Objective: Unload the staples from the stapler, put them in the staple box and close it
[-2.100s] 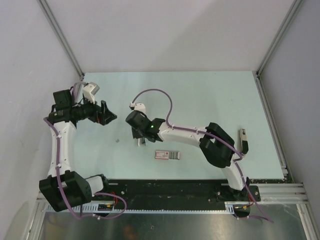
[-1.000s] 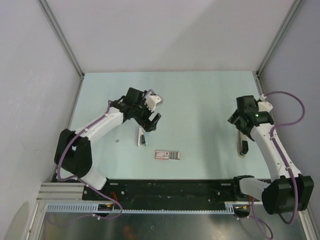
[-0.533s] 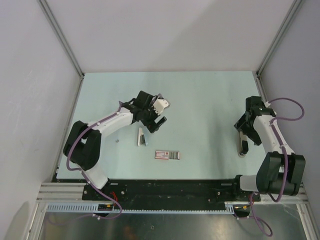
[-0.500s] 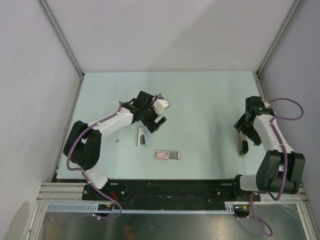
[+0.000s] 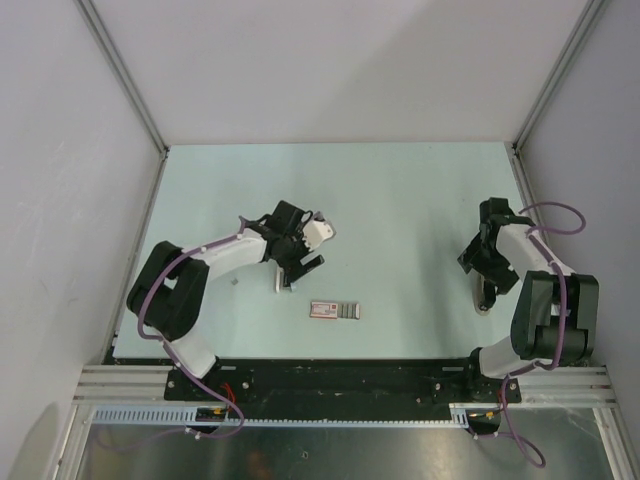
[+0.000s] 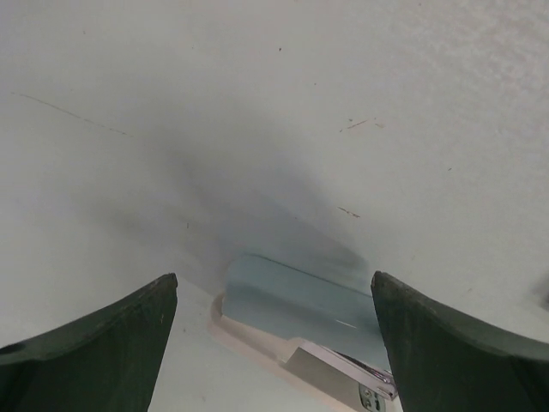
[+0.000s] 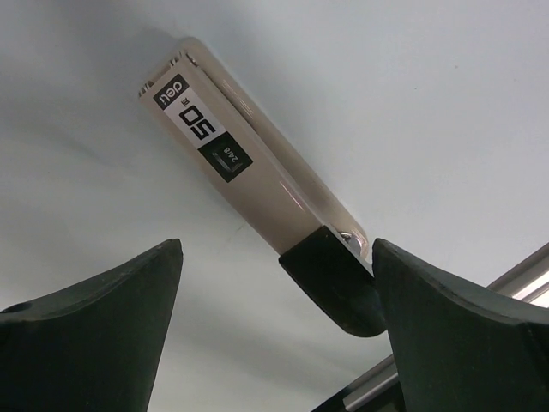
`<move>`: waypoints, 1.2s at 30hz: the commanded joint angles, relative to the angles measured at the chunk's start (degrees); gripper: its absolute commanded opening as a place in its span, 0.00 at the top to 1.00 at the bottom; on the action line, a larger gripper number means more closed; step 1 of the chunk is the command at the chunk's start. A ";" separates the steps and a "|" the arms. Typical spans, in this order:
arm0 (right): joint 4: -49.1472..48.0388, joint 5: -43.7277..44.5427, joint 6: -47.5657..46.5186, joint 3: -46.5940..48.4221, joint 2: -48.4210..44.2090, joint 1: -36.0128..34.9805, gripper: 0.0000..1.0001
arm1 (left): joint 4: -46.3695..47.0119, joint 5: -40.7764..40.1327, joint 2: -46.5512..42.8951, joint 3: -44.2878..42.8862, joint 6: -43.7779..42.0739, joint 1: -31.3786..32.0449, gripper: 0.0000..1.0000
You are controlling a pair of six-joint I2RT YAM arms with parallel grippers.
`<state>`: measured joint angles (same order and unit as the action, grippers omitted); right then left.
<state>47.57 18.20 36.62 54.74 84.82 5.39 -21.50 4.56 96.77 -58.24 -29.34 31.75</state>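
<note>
The stapler (image 6: 296,302), pale blue and white with a grey metal rail at its near end, lies on the table. My left gripper (image 6: 273,281) is open just above it, one finger on each side, neither touching. From above, the stapler (image 5: 281,281) peeks out below my left gripper (image 5: 300,267). My right gripper (image 7: 276,247) is open over a beige bar with a black end (image 7: 257,184), printed "50". The black end sits close against the right finger. Grey staples are visible in the red-and-white box.
A flat red-and-white box with a grey part (image 5: 334,310) lies near the front middle of the pale green table (image 5: 400,200). The beige bar (image 5: 484,302) lies near the table's right edge, beside a metal frame rail (image 5: 545,250). Grey walls enclose the back and sides.
My left gripper has come back and down over the stapler. My right gripper has moved across to the beige bar, with that arm folded closer in. Nothing has been taken hold of.
</note>
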 commanded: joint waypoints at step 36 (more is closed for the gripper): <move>-15.41 2.05 0.51 4.22 11.56 -27.00 0.83 | 5.07 -9.04 -8.80 13.31 -0.41 -5.84 0.01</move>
<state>37.89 21.87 35.57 54.63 91.55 -15.35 -14.33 -4.25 89.54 -47.07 -30.94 27.44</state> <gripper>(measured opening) 0.358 0.994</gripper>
